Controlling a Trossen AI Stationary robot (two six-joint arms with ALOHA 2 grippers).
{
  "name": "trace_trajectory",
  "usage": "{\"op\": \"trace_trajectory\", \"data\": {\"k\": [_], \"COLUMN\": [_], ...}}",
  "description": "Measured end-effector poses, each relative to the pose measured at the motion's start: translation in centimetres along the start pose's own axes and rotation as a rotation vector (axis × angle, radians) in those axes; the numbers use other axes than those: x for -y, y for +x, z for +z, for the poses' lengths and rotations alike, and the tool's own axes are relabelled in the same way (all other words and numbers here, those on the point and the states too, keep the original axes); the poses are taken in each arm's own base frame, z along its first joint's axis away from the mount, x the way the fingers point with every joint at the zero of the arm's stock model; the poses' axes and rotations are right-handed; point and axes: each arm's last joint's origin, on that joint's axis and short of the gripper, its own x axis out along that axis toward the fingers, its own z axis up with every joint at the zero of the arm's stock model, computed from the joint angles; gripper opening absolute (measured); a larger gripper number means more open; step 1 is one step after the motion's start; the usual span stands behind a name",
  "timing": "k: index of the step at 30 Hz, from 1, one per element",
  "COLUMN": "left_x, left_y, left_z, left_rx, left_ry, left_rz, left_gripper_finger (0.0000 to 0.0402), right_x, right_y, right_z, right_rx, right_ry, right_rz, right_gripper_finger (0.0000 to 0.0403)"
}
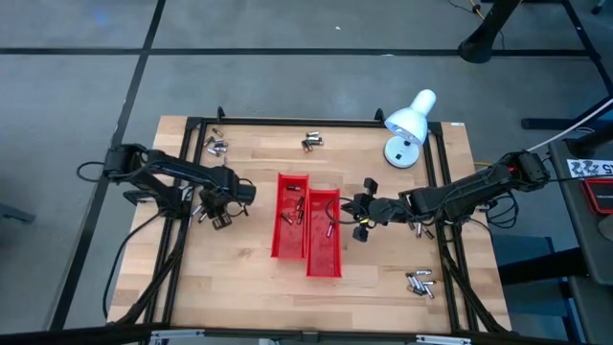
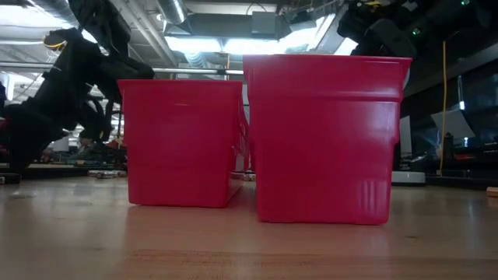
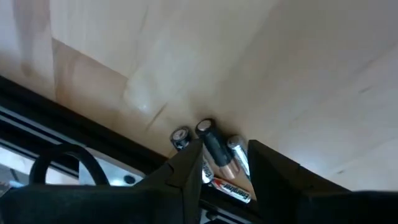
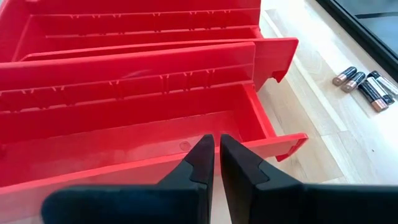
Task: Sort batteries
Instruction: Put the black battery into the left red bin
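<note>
Batteries (image 1: 295, 213) were only partly sorted: few sat in the red trays (image 1: 325, 259), several clusters remained on the table (image 1: 249, 287), left gripper (image 3: 219, 163) was part open above some, right gripper (image 4: 216, 155) was closed empty.

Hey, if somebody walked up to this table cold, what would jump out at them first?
Two red trays side by side at the table's middle, a few batteries already inside. The left gripper is part open over a small pile of batteries near the table's left edge, while the right gripper hangs shut and empty over the right-hand tray. A white lamp stands at the far right corner.
</note>
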Motion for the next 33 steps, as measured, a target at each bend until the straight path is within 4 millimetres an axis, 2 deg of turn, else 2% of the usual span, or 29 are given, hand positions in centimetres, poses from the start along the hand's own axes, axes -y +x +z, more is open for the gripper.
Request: {"op": "trace_trajectory", "data": {"k": [14, 20, 25, 33], "left_x": [-1.1, -1.3, -1.4, -1.3], "left_y": [0.3, 2.4, 2.6, 3.0], "left_z": [0.6, -0.1, 0.2, 0.2], "left_rx": [-0.023, -0.079, -0.068, -0.06], "left_ry": [-0.084, -0.102, -0.111, -0.109], "left_rz": [-0.022, -0.071, -0.096, -0.125], "left_gripper_finger": [0.0119, 0.0119, 0.0117, 0.0062], "right_x": [0.0, 0.1, 0.1, 0.1], "right_y": [0.0, 0.0, 0.0, 0.0], "right_z": [-0.1, -0.3, -0.3, -0.3], "right_rx": [-0.01, -0.025, -0.025, -0.024], "right_ry": [-0.005, -0.011, -0.011, -0.006], "right_rz": [-0.003, -0.006, -0.006, -0.006], "right_gripper_finger": [0.003, 0.003, 0.003, 0.003]}}
